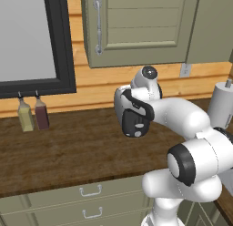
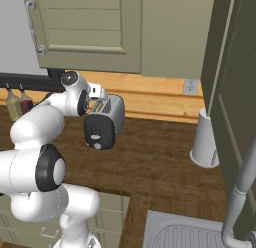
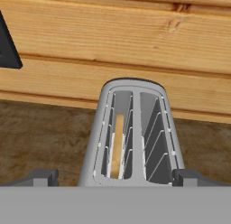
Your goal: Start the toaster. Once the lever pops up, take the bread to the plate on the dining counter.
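**Open hand poised over the toaster**

The hand (image 3: 115, 177) is released, its two dark fingertips (image 3: 41, 176) spread wide to either side of the toaster (image 3: 133, 133), gripping nothing. The toaster lies directly ahead, just below, slots facing the camera. The bread (image 3: 117, 144) sits down in the left slot. The toaster stands on the dark wood counter (image 2: 160, 157) near the plank wall (image 3: 135, 42).
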Controlling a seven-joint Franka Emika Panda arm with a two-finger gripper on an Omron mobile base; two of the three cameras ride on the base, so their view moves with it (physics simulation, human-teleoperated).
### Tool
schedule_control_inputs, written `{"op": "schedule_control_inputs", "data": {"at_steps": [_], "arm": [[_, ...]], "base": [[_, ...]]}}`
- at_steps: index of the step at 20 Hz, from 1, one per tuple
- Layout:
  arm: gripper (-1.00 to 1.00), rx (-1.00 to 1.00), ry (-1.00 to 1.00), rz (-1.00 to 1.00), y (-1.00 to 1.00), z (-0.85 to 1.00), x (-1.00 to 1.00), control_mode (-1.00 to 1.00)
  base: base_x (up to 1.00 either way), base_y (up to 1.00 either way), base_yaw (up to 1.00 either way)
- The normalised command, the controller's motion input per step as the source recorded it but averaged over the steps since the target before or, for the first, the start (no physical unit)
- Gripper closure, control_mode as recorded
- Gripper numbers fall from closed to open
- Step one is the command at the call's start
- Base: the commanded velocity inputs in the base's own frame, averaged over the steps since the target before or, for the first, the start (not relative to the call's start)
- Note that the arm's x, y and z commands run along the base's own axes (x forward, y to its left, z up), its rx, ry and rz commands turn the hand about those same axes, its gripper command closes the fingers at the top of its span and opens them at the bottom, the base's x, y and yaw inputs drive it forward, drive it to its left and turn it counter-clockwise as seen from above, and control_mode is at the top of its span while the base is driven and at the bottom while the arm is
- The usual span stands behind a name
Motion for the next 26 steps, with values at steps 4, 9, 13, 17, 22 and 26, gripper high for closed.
{"op": "schedule_control_inputs", "data": {"at_steps": [4,9,13,17,22,26], "arm": [[-1.00,0.00,0.00,0.00,0.00,0.00,0.00,-1.00],[-1.00,0.00,0.00,0.00,0.00,0.00,0.00,-1.00],[-1.00,0.00,0.00,0.00,0.00,0.00,0.00,-1.00],[-1.00,0.00,0.00,0.00,0.00,0.00,0.00,-1.00],[-1.00,0.00,0.00,0.00,0.00,0.00,0.00,-1.00],[-1.00,0.00,0.00,0.00,0.00,0.00,0.00,-1.00]], "base": [[0.00,0.00,0.00],[0.00,0.00,0.00],[0.00,0.00,0.00],[0.00,0.00,0.00],[0.00,0.00,0.00],[0.00,0.00,0.00]]}}
